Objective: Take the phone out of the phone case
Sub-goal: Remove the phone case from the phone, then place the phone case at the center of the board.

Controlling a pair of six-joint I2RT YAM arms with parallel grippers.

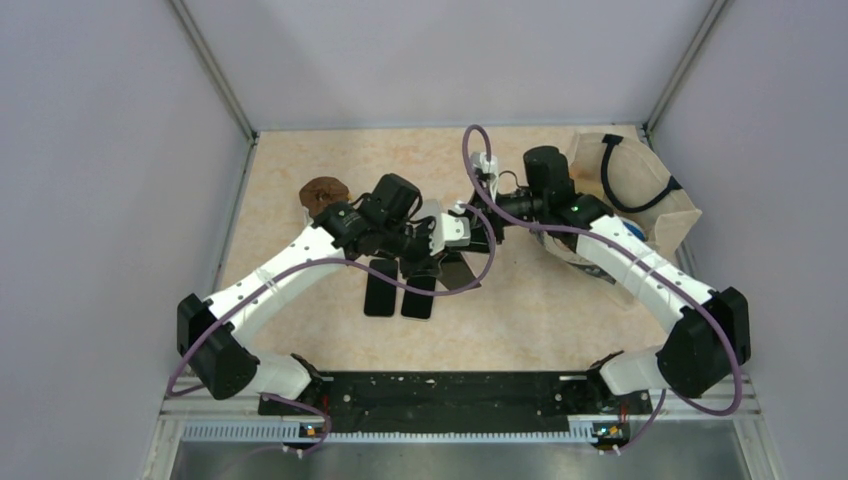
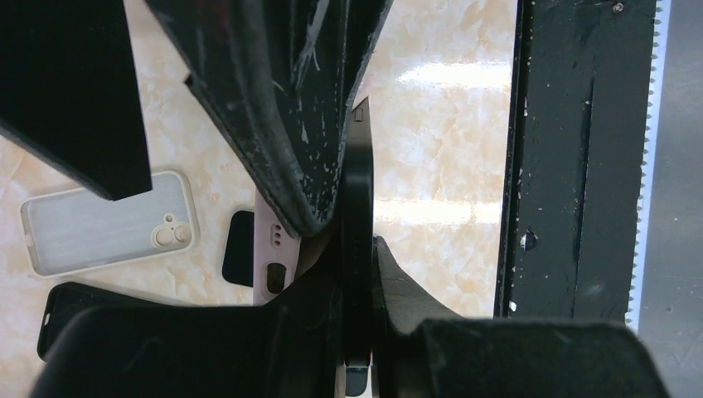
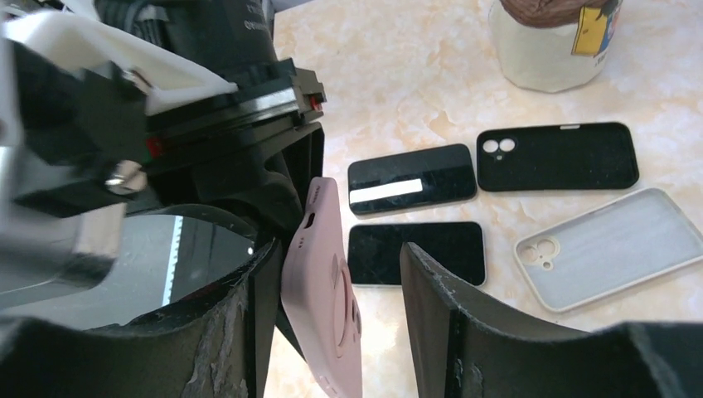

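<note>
No writing can be read anywhere. The jar [image 3: 539, 58] carries a yellow label [image 3: 598, 29], its print too small and cropped to make out.

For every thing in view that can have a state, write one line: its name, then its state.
Left end effector: shut on held phone.
Right end effector: open, straddling pink case.
Held phone: edge-on, off the table.
Pink case: upright, raised; whether fully off phone, unclear.
Phone by black case: flat, uncased.
Phone by clear case: flat, uncased.
Black case: flat, empty.
Clear case: flat, empty.
Jar: upright, lidded.
</note>
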